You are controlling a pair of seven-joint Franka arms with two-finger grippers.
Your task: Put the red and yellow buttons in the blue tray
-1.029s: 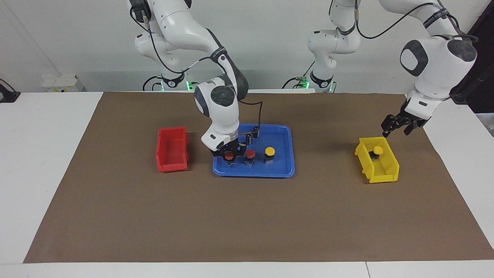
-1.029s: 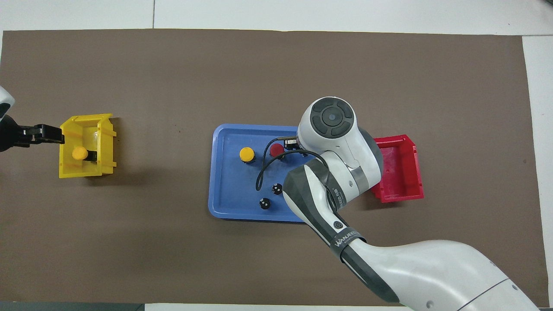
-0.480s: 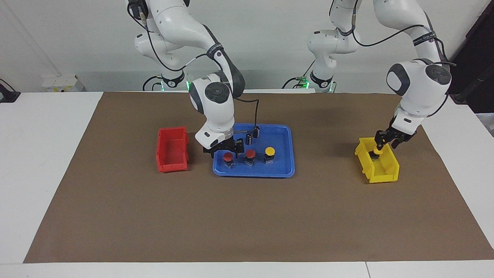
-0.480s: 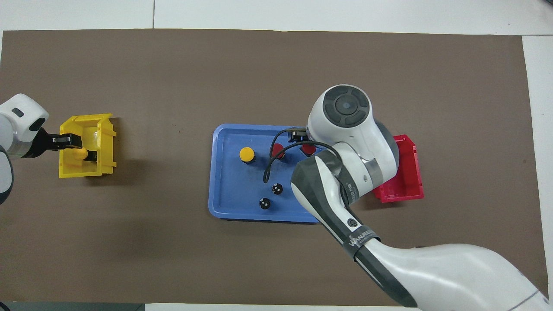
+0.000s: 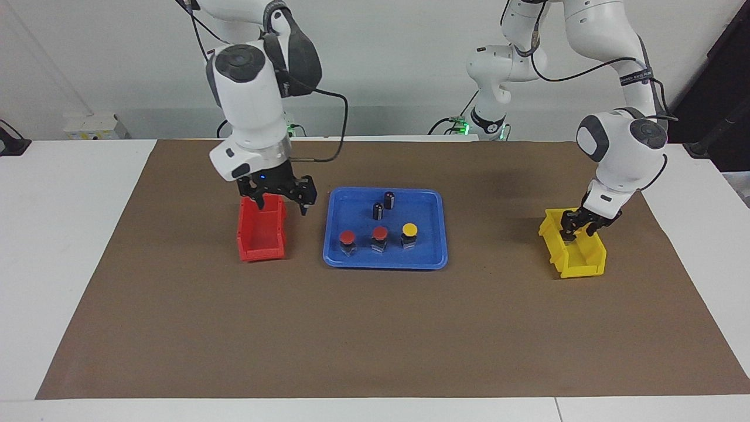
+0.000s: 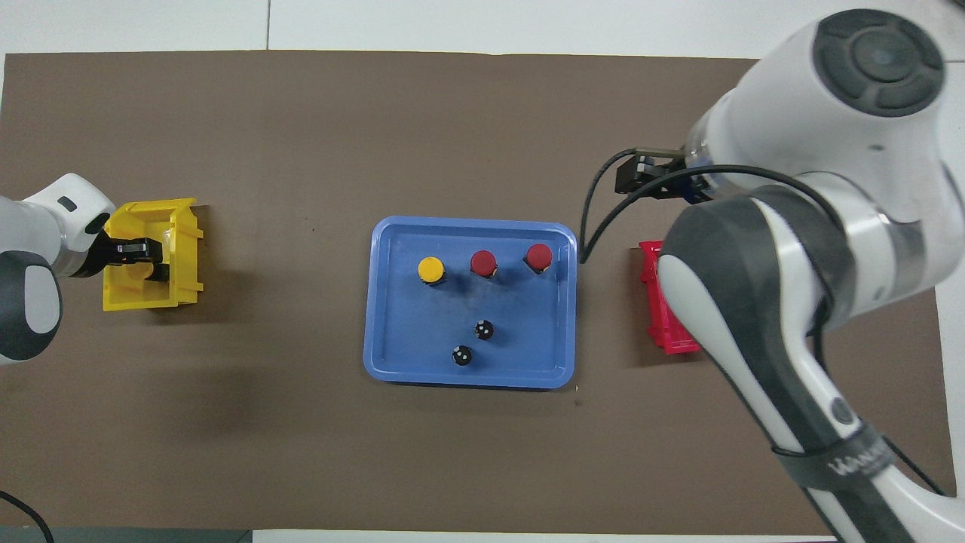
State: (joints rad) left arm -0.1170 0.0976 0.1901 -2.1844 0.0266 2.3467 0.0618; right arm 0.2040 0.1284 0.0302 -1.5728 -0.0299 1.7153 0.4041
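Note:
The blue tray [image 5: 384,265] [image 6: 392,302] holds two red buttons [image 5: 347,237] [image 5: 380,234] and one yellow button [image 5: 409,230] in a row; from overhead they are the yellow [image 6: 538,257], the red [image 6: 483,262] and the red [image 6: 430,269]. My right gripper [image 5: 282,204] is open and empty, raised over the red bin [image 5: 261,234]. My left gripper [image 5: 577,228] [image 6: 136,251] is down inside the yellow bin [image 5: 586,264] [image 6: 188,249], at the second yellow button, which it mostly hides.
Two dark capless cylinders [image 5: 378,210] [image 5: 389,199] stand in the tray nearer to the robots than the buttons, also seen from overhead [image 6: 484,329] [image 6: 462,355]. The right arm covers much of the red bin [image 6: 667,317] from overhead. Brown mat covers the table.
My right gripper let go of a red button in the tray, rose and moved over the red bin. My left gripper came down into the yellow bin at the yellow button.

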